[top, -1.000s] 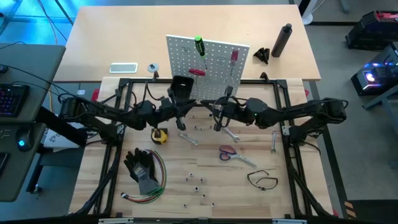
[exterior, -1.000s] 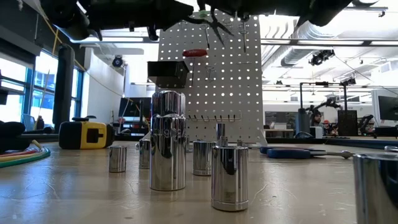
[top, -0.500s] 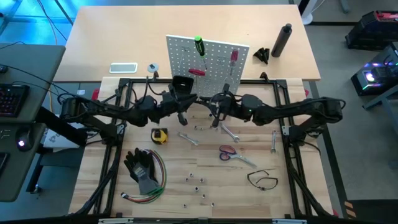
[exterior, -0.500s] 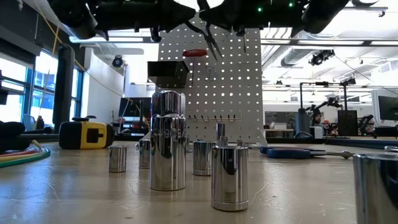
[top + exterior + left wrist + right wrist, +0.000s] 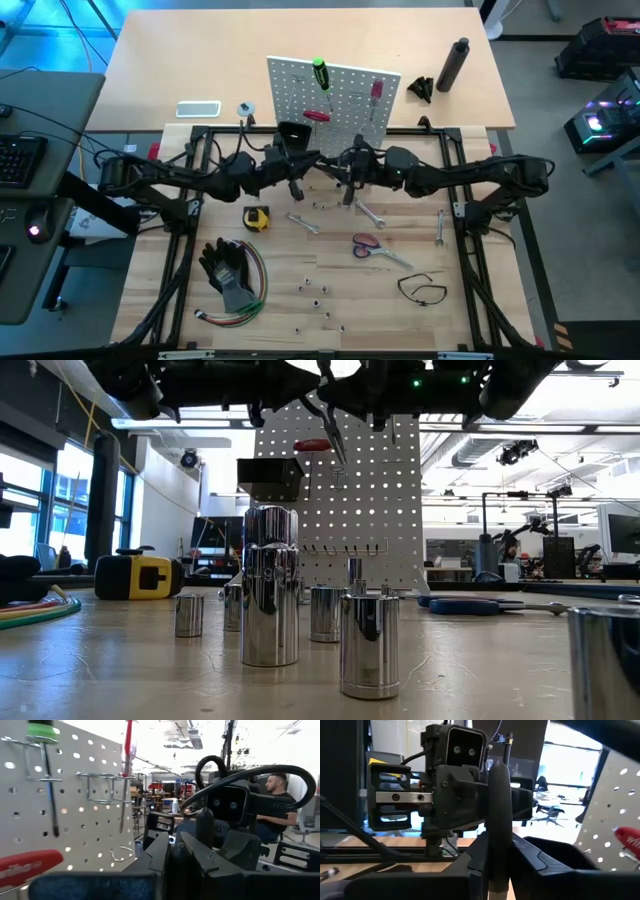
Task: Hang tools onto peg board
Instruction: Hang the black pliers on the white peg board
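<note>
Pliers [image 5: 335, 440]: in the air, just before the peg board [image 5: 345, 100].
Right pincer [image 5: 348, 182]: slightly open at one dark handle.
Left pincer [image 5: 298, 182]: nearly closed, seemingly on the pliers.
Handling: stiff, light, hinged; best gripped by the handles.

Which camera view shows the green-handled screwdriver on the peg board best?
The high view: the green-handled screwdriver shows whole, hanging near the top of the peg board. The left wrist view shows only the handle's end and the shaft in a hook. In the low view the arms hide it. The right wrist view does not show it.
</note>
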Controlling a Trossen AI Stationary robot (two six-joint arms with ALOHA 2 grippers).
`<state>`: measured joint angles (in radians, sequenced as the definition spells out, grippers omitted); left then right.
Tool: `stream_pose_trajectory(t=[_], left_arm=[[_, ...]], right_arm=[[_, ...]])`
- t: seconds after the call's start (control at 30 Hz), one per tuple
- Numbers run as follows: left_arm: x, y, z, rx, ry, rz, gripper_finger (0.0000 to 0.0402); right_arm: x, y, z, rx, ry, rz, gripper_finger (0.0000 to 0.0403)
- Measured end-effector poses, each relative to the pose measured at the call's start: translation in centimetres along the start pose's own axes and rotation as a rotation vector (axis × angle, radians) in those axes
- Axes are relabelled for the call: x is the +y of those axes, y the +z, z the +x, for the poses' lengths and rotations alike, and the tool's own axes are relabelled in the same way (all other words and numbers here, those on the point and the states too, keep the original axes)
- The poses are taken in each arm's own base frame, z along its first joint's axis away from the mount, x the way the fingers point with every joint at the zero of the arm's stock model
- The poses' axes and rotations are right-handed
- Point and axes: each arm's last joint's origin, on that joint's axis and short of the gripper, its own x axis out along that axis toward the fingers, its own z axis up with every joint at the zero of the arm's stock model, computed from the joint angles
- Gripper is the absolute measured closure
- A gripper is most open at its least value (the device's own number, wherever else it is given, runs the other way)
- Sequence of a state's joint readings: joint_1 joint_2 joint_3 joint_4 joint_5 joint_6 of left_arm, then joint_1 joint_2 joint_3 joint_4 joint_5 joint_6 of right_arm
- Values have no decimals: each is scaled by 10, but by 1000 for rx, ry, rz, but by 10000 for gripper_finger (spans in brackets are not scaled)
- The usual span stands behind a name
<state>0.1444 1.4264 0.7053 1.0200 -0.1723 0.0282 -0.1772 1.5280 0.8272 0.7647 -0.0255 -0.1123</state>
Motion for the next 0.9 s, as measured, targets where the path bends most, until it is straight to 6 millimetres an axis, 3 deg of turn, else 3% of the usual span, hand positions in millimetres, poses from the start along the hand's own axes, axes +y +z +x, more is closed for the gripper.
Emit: stream_pose_trajectory(t=[0.3, 0.9], left_arm=[[-4, -8, 14, 6, -37, -25, 375], [-5, -6, 16, -5, -66, -25, 374]], right_arm=[[3, -9, -1, 78, 62, 12, 353], [3, -9, 0, 80, 57, -23, 338]])
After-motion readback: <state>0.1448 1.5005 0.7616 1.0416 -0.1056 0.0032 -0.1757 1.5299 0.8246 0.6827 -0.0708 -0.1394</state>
